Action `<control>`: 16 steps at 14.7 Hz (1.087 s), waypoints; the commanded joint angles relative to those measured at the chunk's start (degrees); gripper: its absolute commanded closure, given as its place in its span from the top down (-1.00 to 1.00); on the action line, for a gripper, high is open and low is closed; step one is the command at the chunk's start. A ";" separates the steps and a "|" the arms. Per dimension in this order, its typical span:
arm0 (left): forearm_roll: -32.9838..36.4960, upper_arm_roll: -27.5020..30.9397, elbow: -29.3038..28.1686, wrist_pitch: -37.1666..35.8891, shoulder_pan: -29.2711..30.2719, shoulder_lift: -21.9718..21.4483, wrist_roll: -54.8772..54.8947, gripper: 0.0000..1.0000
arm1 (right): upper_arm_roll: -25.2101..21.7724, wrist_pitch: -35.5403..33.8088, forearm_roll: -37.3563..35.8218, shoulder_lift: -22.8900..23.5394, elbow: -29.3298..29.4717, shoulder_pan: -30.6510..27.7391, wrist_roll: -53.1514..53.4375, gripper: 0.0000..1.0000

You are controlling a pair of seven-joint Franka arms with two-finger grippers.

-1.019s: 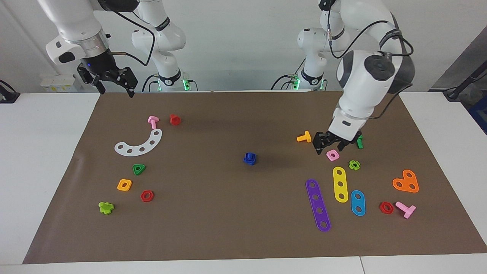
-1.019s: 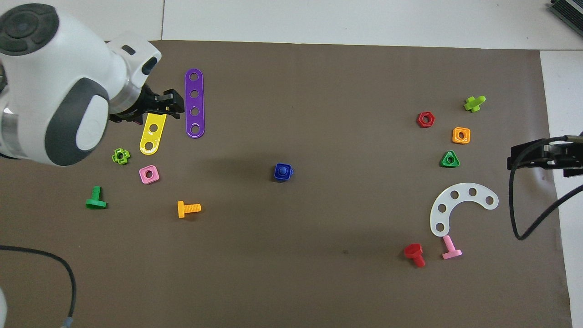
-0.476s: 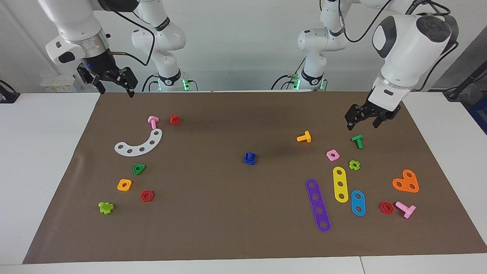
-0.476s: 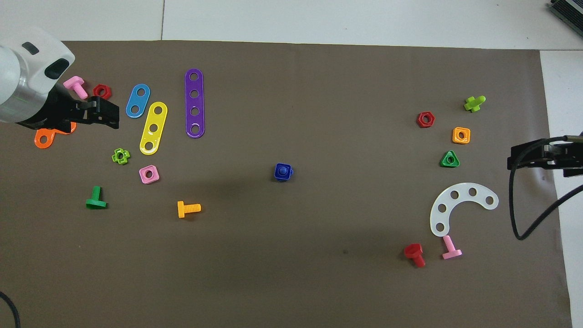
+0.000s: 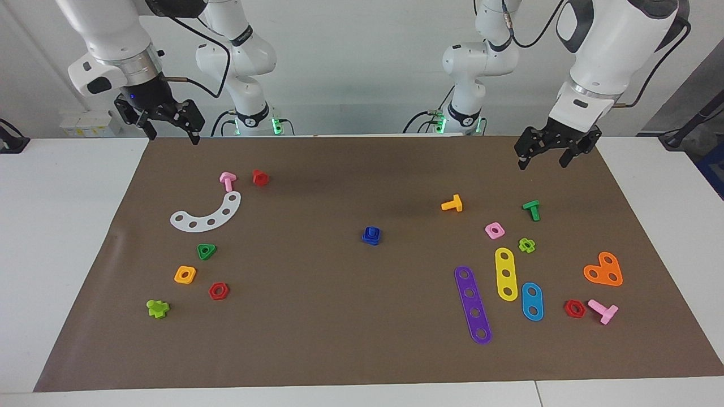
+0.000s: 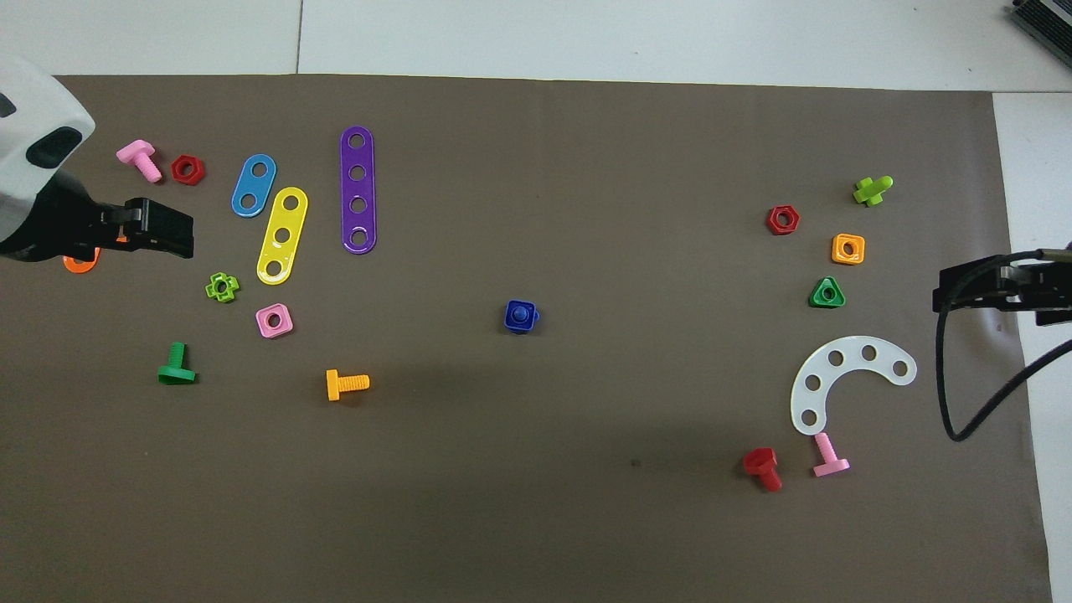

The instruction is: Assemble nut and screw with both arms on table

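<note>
The dark blue nut (image 5: pixel 371 240) lies in the middle of the brown mat (image 5: pixel 339 339) with the dark blue screw (image 5: pixel 371 231) seated in its hole. In the overhead view the screw's round end (image 6: pixel 522 314) shows inside the square nut (image 6: pixel 510 323). My left gripper (image 5: pixel 542 164) is open and empty, raised over the mat's edge at the left arm's end. It also shows in the overhead view (image 6: pixel 180 234). My right gripper (image 5: pixel 173 138) is open and empty, waiting over the mat's corner at the right arm's end, and shows in the overhead view (image 6: pixel 946 297).
At the left arm's end lie an orange bolt (image 5: pixel 452 203), a pink nut (image 5: pixel 494 230), purple (image 5: pixel 473 304), yellow (image 5: pixel 505 273) and blue (image 5: pixel 531 301) strips and an orange heart plate (image 5: pixel 604 269). At the right arm's end lie a white arc (image 5: pixel 207 213), an orange nut (image 5: pixel 185 275), a red nut and a red bolt.
My left gripper has risen and drawn back toward the robots, to the mat's edge. The right arm and the blue pieces have not moved.
</note>
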 commanded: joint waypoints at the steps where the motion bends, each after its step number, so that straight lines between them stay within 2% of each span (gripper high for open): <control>1: -0.47 -0.17 -1.61 -0.76 0.56 -2.22 2.09 0.98 | 0.46 -0.93 0.61 -0.29 0.33 -0.84 -1.69 1.00; 4: -2.92 0.01 -1.35 -0.14 0.65 -2.22 2.97 0.99 | 0.46 -0.84 0.61 -0.29 0.33 -0.84 -1.69 1.00; 13: -2.31 2.56 -1.79 -1.02 0.74 -2.66 2.62 1.00 | 0.46 -0.84 0.61 -0.29 0.33 -0.84 -1.69 1.00; 16: -2.23 2.56 -4.24 -0.93 0.74 -4.15 2.62 1.00 | 0.46 -0.84 0.61 -0.29 0.33 -0.84 -1.60 1.00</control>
